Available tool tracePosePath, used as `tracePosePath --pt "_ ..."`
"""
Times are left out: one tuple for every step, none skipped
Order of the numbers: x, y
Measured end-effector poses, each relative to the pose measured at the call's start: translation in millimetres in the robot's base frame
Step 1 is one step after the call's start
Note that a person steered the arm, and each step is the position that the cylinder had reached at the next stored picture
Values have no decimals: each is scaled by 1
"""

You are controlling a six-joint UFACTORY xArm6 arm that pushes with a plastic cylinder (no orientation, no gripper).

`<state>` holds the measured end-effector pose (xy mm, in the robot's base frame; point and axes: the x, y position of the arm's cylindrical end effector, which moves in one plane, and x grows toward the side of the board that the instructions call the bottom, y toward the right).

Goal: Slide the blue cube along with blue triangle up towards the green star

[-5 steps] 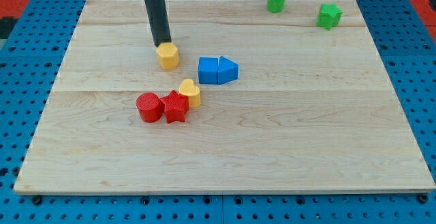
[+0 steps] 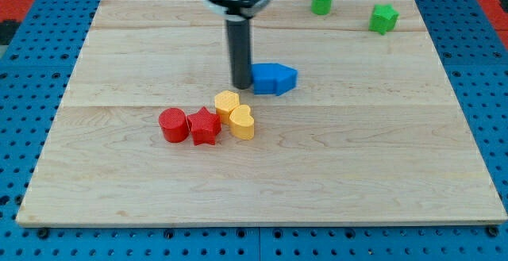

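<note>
My tip rests on the board, touching the left side of the blue cube. The blue triangle sits tight against the cube's right side; both lie a little above the board's middle. The green star stands near the view's top right corner of the board, far up and right of the blue pair.
A green cylinder stands at the top edge, left of the star. A yellow hexagon and a yellow heart sit below my tip, beside a red star and a red cylinder. The wooden board lies on a blue pegboard.
My tip moved right and down from the yellow hexagon to the blue cube's left side. The blue pair shifted right. The yellow hexagon slid down; the yellow heart moved right and down.
</note>
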<state>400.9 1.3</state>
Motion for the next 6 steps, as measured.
tracePosePath --pt "4 44" --pt "4 77" --pt "5 116" --pt "-14 124" --pt "-29 129" --pt "-36 146"
